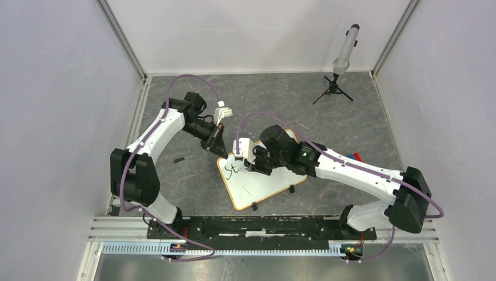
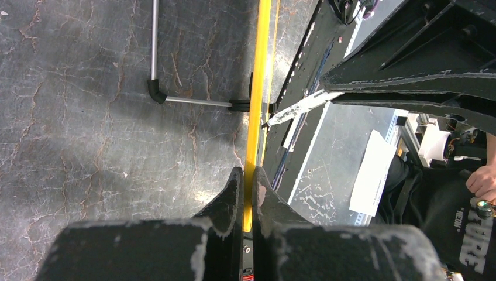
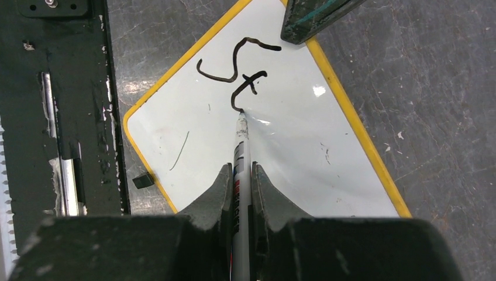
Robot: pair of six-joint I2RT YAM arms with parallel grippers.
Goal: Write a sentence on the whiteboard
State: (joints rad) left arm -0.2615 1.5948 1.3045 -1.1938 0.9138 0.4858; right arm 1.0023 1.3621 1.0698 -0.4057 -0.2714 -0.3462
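Pinched tight in my right pincer [image 3: 241,171], the marker [image 3: 241,137] touches the whiteboard [image 3: 304,170] mid-frame; if my left pincer [image 2: 248,175], clamped on its edge, slips, strokes could smear.

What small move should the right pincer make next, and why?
Probably the right pincer should lift its marker tip a little and shift to blank whiteboard beside the "t": only "St" is written, the tip rests at that stroke's end, and the left pincer clamps the frame.
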